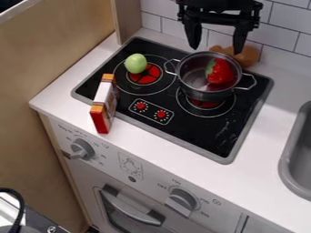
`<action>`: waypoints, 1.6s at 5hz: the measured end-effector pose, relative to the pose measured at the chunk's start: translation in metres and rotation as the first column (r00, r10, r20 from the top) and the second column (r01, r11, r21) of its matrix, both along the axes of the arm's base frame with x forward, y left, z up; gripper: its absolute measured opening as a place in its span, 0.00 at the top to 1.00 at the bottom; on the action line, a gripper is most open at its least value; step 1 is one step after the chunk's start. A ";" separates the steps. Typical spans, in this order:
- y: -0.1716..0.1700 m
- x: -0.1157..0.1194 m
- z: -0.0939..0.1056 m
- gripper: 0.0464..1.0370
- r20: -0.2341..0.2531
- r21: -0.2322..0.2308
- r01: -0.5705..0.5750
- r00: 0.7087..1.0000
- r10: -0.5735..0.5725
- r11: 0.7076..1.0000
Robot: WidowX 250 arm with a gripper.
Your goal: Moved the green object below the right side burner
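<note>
The black gripper (216, 40) hangs at the top of the view, above the back of the stove and the pot, its two fingers spread apart with nothing between them. A round, light green object (135, 63) rests on the left burner (144, 78), toward its back edge. On the right burner (205, 104) stands a metal pot (205, 91) with two side handles, covering much of that burner. Inside the pot lies a red object with a green patch (220, 72).
A red and white box (104, 103) stands at the stove's front left edge, partly over the white counter (182, 148). Behind the pot is a brown-orange object (244, 56). A grey sink (298, 154) is at the right, and a tiled wall rises behind.
</note>
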State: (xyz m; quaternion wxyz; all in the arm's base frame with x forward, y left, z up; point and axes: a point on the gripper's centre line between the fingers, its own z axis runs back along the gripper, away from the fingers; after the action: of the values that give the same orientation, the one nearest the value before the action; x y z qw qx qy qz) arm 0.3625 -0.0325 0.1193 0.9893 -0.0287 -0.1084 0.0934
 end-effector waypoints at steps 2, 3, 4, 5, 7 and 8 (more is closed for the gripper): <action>0.016 -0.001 -0.020 0.04 -0.046 -0.015 0.075 0.996 -0.076 0.997; 0.047 0.000 -0.024 0.04 -0.079 0.001 0.117 0.990 -0.117 0.993; 0.075 0.001 -0.013 0.04 -0.091 0.038 0.138 0.987 -0.134 0.990; 0.085 -0.004 -0.013 0.04 -0.130 0.093 0.158 0.981 -0.145 0.983; 0.091 -0.018 -0.009 0.04 -0.120 0.143 0.154 0.983 -0.137 0.978; 0.090 -0.018 -0.010 0.04 -0.121 0.143 0.156 0.983 -0.139 0.977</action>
State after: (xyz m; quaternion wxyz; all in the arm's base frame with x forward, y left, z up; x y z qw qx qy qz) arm 0.3443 0.0579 0.1094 0.9973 0.0438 -0.0578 0.0127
